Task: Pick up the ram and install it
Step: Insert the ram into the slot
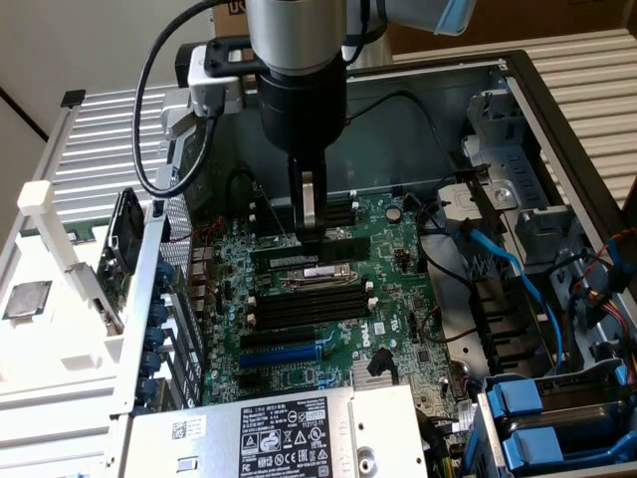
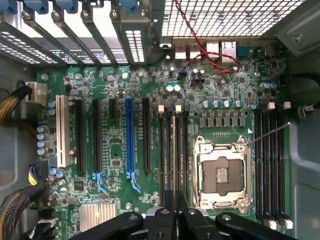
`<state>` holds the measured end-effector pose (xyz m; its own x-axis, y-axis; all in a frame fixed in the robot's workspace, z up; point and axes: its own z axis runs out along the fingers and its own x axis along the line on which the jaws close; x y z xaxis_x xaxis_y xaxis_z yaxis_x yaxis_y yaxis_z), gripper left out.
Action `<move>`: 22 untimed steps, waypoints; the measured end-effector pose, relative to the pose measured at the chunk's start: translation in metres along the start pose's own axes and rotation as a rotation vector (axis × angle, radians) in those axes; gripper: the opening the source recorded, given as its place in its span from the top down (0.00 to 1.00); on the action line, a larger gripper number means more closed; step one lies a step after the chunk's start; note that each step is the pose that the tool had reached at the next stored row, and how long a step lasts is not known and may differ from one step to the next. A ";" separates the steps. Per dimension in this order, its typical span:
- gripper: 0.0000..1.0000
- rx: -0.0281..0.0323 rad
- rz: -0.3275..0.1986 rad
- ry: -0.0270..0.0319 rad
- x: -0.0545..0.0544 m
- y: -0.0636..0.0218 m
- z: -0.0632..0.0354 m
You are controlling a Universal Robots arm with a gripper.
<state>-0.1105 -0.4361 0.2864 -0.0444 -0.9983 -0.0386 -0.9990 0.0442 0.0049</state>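
Note:
My gripper point(image 1: 311, 227) reaches down into the open computer case over the green motherboard point(image 1: 398, 249). In the wrist view its black fingers point(image 2: 164, 220) are shut on the ram point(image 2: 174, 150). The ram shows edge-on as a thin strip, running in line with the long black memory slots point(image 2: 165, 150) beside the CPU socket point(image 2: 221, 172). Whether it sits in a slot or hangs just above one, I cannot tell. In the exterior view the ram point(image 1: 338, 239) appears as a dark bar under the fingers, just behind the socket point(image 1: 318, 271).
More black slots point(image 1: 304, 307) and a blue expansion slot point(image 1: 284, 351) lie in front of the socket. A silver power supply point(image 1: 289, 433) stands at the near edge. Blue cables point(image 1: 498, 261) and drive bays point(image 1: 557, 408) crowd the exterior view's right. Red wires point(image 2: 200, 50) cross the rear ports.

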 end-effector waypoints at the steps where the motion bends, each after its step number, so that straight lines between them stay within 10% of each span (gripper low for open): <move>1: 0.88 0.0002 0.000 -0.0002 0.001 0.0000 0.0015; 22: 0.88 -0.0013 -0.033 -0.0087 0.004 -0.0003 0.0243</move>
<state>-0.1104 -0.4391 0.2620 -0.0115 -0.9988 -0.0475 -0.9999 0.0113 0.0047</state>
